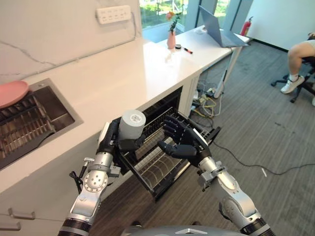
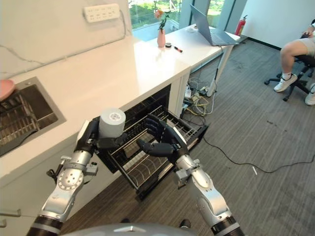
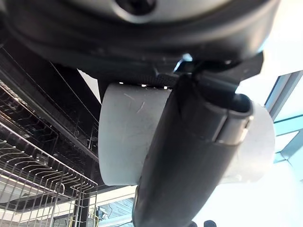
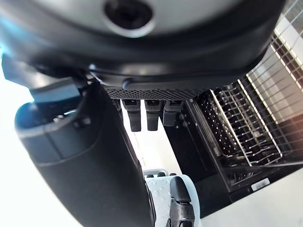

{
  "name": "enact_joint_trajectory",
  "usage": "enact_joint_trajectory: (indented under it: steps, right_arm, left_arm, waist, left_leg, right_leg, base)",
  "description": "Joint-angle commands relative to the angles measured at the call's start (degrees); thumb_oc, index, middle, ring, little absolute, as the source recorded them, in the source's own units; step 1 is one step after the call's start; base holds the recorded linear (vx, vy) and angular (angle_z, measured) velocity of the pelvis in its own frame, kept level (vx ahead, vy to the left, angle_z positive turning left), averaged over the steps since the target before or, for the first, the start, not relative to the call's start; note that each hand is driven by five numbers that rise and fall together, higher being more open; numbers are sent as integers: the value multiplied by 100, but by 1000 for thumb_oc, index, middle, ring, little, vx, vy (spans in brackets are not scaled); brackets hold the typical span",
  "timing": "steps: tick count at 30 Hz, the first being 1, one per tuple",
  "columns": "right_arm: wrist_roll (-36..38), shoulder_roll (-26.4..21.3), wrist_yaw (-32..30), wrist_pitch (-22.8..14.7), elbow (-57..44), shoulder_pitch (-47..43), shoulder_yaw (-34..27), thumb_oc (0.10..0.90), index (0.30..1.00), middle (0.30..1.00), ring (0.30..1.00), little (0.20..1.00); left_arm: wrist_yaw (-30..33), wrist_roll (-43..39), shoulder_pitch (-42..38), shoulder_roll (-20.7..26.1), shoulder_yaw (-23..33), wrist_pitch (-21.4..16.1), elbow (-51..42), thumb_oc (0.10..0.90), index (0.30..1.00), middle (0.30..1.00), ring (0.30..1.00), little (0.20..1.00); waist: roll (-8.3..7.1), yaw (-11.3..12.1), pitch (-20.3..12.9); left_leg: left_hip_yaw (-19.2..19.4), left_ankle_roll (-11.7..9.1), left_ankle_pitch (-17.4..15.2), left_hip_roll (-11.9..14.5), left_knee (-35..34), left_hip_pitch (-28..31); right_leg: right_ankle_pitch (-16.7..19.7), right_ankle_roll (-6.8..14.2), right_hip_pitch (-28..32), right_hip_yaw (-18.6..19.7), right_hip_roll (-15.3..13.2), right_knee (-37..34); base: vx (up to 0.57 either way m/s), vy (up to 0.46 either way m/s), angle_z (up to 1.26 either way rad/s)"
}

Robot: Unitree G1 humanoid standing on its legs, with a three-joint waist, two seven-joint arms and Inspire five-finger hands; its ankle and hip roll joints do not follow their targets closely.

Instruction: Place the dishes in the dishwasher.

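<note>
The left robot hand (image 1: pixel 117 140) has its dark fingers and thumb curled round a pale grey cylindrical cup (image 1: pixel 132 125), held upright with its flat end facing up, and the left wrist view shows the thumb lying across the cup's smooth side. Just beside it, to its right, the right robot hand (image 1: pixel 183 142) hovers with its fingers loosely bent and spread, palm turned toward the cup, holding nothing; the two hands are near each other but not touching. Directly below both hands the black wire dishwasher rack (image 1: pixel 162 169) stands pulled out from the open dishwasher under the white desk (image 1: pixel 113 73), its rows of thin tines visible under the right robot hand. Off to the left of the left robot hand a steel sink (image 1: pixel 37 120) is sunk into the desk, with a pink round plate (image 1: pixel 11 92) resting at its far edge. Well beyond the hands, at the far end of the desk, stand a pink vase with flowers (image 1: pixel 171 37) and an open grey laptop (image 1: pixel 216 30). A seated person's leg and white shoe (image 1: pixel 293 83) show far to the right, on the grey carpet floor (image 1: pixel 266 132).
</note>
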Motion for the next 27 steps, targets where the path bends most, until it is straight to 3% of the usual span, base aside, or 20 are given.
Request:
enact_joint_trajectory:
  steps: [1,6,12,13,17,27]
  right_arm:
    - [413,467,-37,-377,-440,-598,171,800,900,900,900,900]
    - [185,783,-658,-406,-291,-1049,681,800,900,900,900,900]
    - [168,997,-986,-496,-232,-1293,902,800,900,900,900,900]
    - [256,1323,-1446,-646,-44,-1625,1099,800,900,900,900,900]
    - [237,1733,-1974,-847,334,-2092,1208,800,900,900,900,900]
    - [464,2331,-2625,-1037,1117,-2671,1386,800,900,900,900,900]
  left_arm:
    - [452,428,-1124,270,-184,-368,67,400,300,300,300,300]
    - [1066,752,-1657,61,-719,-223,425,400,300,300,300,300]
    - [1359,960,-1930,-29,-1028,-166,613,400,300,300,300,300]
    - [1656,1094,-2251,-143,-1371,-88,777,400,300,300,300,300]
    - [1967,1244,-2612,-302,-1765,-79,967,400,300,300,300,300]
    - [2380,2059,-3207,-411,-2412,88,1256,400,300,300,300,300]
  waist:
    - [-134,20,-326]
    - [-48,-85,-316]
    - [-14,-125,-294]
    - [11,-140,-281]
    - [44,-129,-239]
    - [50,-36,-207]
  left_leg:
    - [-211,54,-382,-136,33,80]
    - [-191,30,-373,-110,17,109]
    - [-163,31,-372,-109,17,110]
    - [-184,44,-382,-129,17,84]
    - [-235,62,-377,-156,17,42]
    - [-316,58,-370,-178,17,-11]
  right_leg:
    - [-395,614,311,-104,-530,65]
    - [-451,576,293,-17,-481,65]
    - [-439,570,285,4,-477,65]
    - [-414,557,278,42,-471,65]
    - [-380,548,259,66,-479,65]
    - [-330,551,270,-17,-504,65]
  base:
    - [31,-26,-3]
    - [0,0,0]
    - [0,0,0]
    - [0,0,0]
    - [-4,8,0]
    - [-6,8,7]
